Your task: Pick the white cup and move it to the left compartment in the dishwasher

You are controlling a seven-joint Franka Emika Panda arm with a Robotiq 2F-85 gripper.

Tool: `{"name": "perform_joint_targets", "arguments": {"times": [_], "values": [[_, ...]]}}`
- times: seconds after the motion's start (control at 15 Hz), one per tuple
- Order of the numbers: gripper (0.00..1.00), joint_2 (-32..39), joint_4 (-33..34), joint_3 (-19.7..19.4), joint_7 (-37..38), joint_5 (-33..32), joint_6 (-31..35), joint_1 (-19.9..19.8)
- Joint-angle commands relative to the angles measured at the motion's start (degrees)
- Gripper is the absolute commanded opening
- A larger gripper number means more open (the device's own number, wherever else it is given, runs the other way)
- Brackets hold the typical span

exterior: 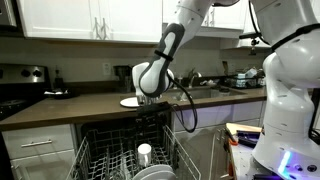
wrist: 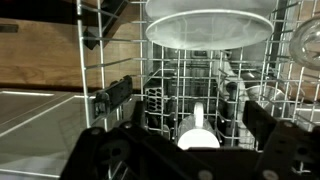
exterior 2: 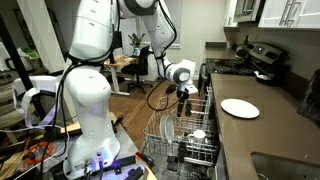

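White cup [exterior: 145, 153] stands in the pulled-out dishwasher rack [exterior: 98, 158] (a white plate [exterior: 131, 101] sits on the counter); the gripper [exterior: 152, 108] hangs above, jaws spread, holding nothing.

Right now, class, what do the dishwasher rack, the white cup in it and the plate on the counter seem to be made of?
Dishwasher rack: likely coated metal wire; thin pale rods in a grid. White cup: ceramic or plastic, smooth opaque white; the look leaves it open. Plate: probably glazed ceramic; flat, even white.
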Motion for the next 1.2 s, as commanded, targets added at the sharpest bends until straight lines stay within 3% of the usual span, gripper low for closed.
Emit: {"name": "perform_joint_targets", "arguments": {"times": [0.0, 0.53, 1.13], "values": [[1.0, 9.2, 5.9, -2.2, 6.7, 0.5, 4.2, 2.4], [1.0, 23.9, 14.1, -9.5, 12.3, -0.2, 13.6, 9.0], [1.0, 27.0, 16.2, -8.6, 9.3, 1.2, 14.1, 7.3]]}}
